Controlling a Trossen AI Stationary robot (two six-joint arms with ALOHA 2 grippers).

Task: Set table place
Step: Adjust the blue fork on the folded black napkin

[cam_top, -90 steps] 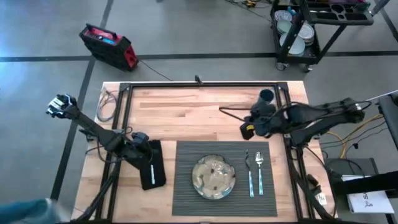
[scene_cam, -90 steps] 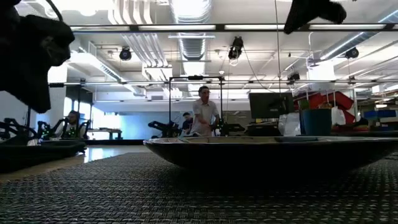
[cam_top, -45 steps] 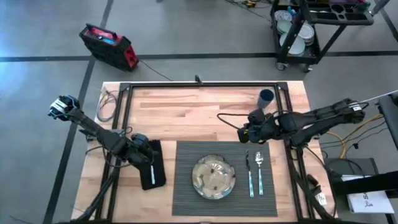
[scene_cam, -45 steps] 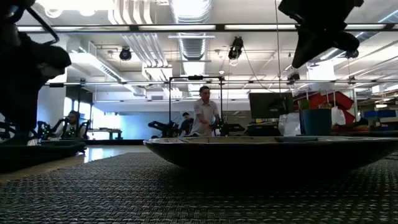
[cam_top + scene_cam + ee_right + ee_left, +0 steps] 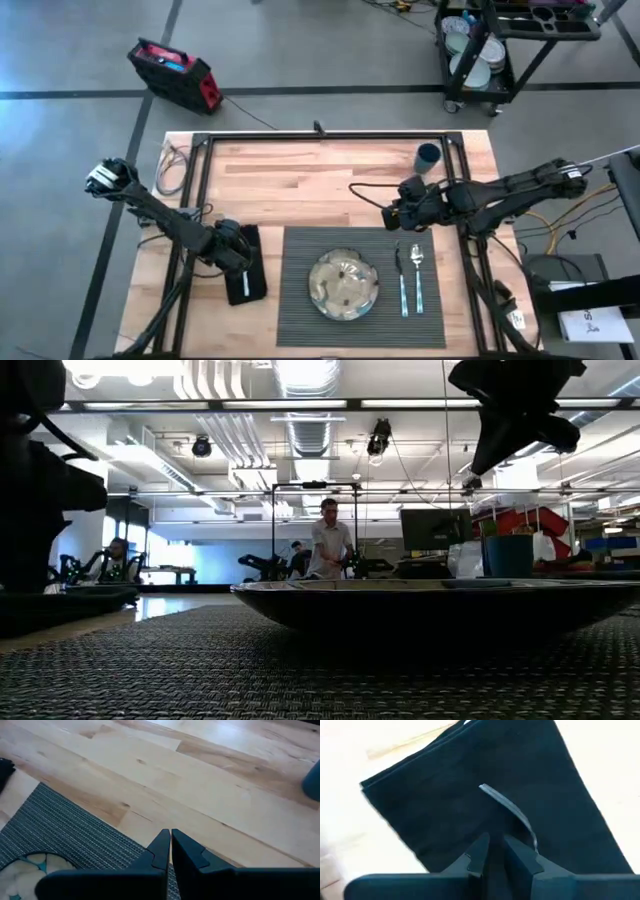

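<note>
The table (image 5: 300, 170) bears the place, a ribbed dark grey placemat (image 5: 300, 300). A plate (image 5: 343, 285) lies on it, with a knife (image 5: 400, 280) and a spoon (image 5: 417, 275) to the plate's right. Left of the mat lies a black napkin (image 5: 445, 795) with a fork on it. My left gripper (image 5: 495, 842) is low over the napkin, open by a narrow gap with nothing between its fingers. My right gripper (image 5: 170, 836) hangs shut above bare wood, just beyond the mat's far right corner. My left gripper comes slanting down at the napkin, and the fork's end (image 5: 534, 845) lies beside the outer side of one finger (image 5: 520, 860). Whether that finger touches the fork or the cloth, I cannot tell.
A blue cup (image 5: 428, 155) stands at the far right of the table. Black frame tubes (image 5: 320, 137) run around the top, and cables (image 5: 172, 165) lie at the far left. In the low view, people stand in the room beyond.
My left gripper has come down over the napkin and gone a little toward the table's near edge. My right gripper has come down and shifted slightly toward the table's left, then kept still. The fork, the plate and the other cutlery have not moved.
</note>
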